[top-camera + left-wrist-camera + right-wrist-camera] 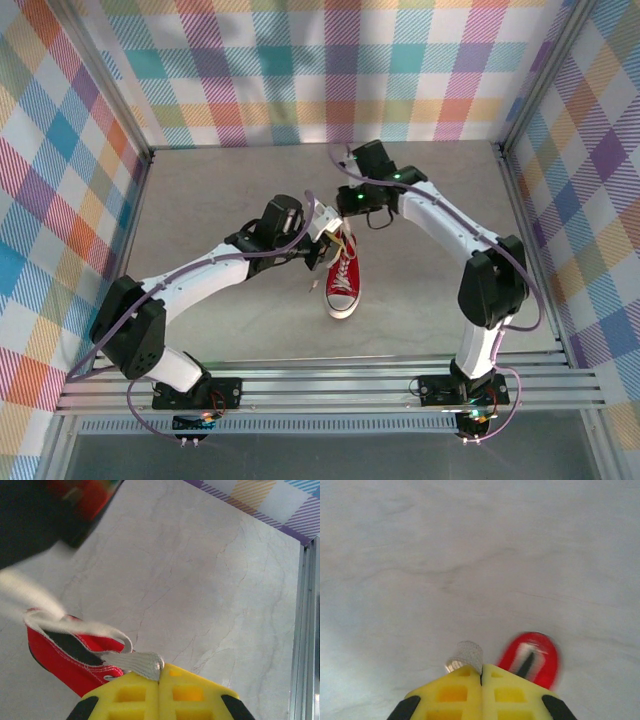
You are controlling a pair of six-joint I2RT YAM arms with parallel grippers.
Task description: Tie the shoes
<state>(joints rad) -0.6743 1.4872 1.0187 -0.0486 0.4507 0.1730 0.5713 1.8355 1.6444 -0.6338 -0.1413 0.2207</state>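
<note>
The red shoe [343, 280] lies on the grey table, white toe cap toward the arms. My left gripper [161, 676] is shut on a flat white lace [134, 662] that runs back to the shoe's open collar [65, 655]. In the top view this gripper [325, 232] hovers just above the heel end. My right gripper [481, 671] is shut on a short fold of white lace [468, 656], high over the blurred shoe [532, 657]. From above, the right gripper [347, 203] sits just behind the left one.
Plaid walls [300, 60] close in the table on three sides. A metal rail [330, 385] runs along the near edge by the arm bases. Bare grey tabletop [210, 190] lies around the shoe.
</note>
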